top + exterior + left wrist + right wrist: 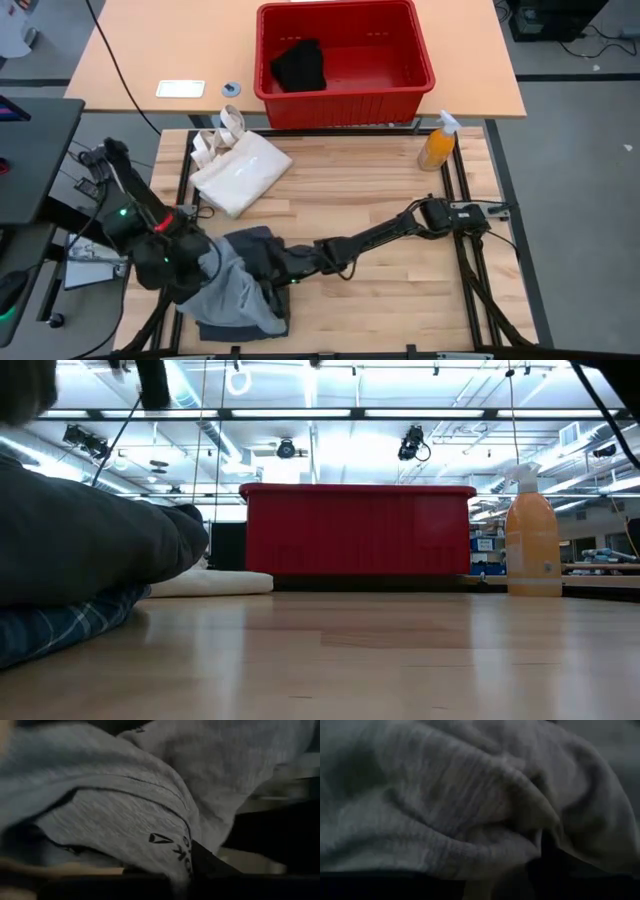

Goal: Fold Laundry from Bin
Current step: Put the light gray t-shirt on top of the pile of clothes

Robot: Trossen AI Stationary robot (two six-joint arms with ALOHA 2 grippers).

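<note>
Overhead, a wooden table (380, 200) holds a pile of laundry at the lower left of the frame: a light grey piece (228, 290) draped over a dark charcoal-grey piece (262, 252), with blue plaid (50, 628) showing underneath in the low view. Both dark arms reach over this pile. The left gripper (190, 262) sits at the pile's left edge, fingers closed tight, grey fabric pressed against its camera. The right gripper (288, 262) is above the pile's right side; whether its fingers hold cloth cannot be told. At upper centre stands the red bin (345, 95), a black piece (298, 65) inside. A cream tote bag (240, 168) lies left of centre, an orange spray bottle (438, 142) right.
</note>
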